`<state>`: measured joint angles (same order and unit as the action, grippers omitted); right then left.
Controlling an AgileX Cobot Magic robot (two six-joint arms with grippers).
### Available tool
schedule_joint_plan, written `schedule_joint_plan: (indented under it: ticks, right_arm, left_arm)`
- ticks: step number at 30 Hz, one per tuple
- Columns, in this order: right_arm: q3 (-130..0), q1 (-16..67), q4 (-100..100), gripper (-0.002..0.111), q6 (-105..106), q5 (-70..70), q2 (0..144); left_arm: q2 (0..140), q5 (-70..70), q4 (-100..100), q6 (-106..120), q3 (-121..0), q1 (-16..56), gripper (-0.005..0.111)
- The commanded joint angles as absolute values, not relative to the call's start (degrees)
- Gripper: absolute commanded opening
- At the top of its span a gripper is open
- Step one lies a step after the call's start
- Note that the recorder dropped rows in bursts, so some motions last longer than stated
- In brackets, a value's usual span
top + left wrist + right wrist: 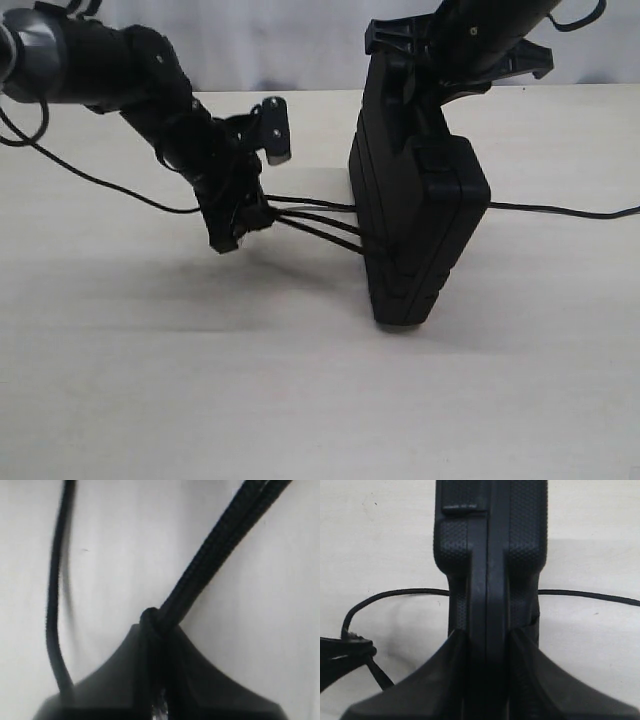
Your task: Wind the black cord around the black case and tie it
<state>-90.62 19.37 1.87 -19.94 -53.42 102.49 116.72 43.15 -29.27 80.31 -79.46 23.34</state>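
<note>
The black case (415, 215) stands on its edge on the table, held upright from above by my right gripper (440, 60), which is shut on its top end. In the right wrist view the case (490, 555) runs between both fingers. The black cord (320, 218) stretches in several taut strands from the case's left side to my left gripper (240, 225), which is shut on it. The left wrist view shows the cord (210, 555) bunched and pinched at the fingertips, with one slack strand (55, 590) hanging beside it. A loose cord end (560, 210) trails right of the case.
The pale table (300, 390) spreads in front of the case. Part of the black cord runs from the left gripper out past the picture's left edge. A white wall (300, 40) lies behind the table's far edge.
</note>
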Motion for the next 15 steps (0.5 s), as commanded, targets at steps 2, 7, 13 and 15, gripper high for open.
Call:
schedule_joint_plan:
  ticks: [2,7,13,15]
  right_arm:
    - [-90.6,19.5,2.8,0.004,-20.2,-53.8,102.3]
    - [-90.6,19.5,2.8,0.004,-20.2,-53.8,102.3]
    - [-90.6,19.5,2.8,0.004,-20.2,-53.8,102.3]
    - [-90.6,19.5,2.8,0.004,-20.2,-53.8,102.3]
  left_arm:
    - [111.9,36.9,-35.8,76.5,-79.4,22.4,0.000]
    - [109.9,31.3,-43.4,76.4,-79.4,22.6,0.000]
    - [109.8,26.0,-43.6,74.1,-79.4,22.6,0.000]
    - [109.8,23.5,-43.7,71.5,-79.4,22.6,0.000]
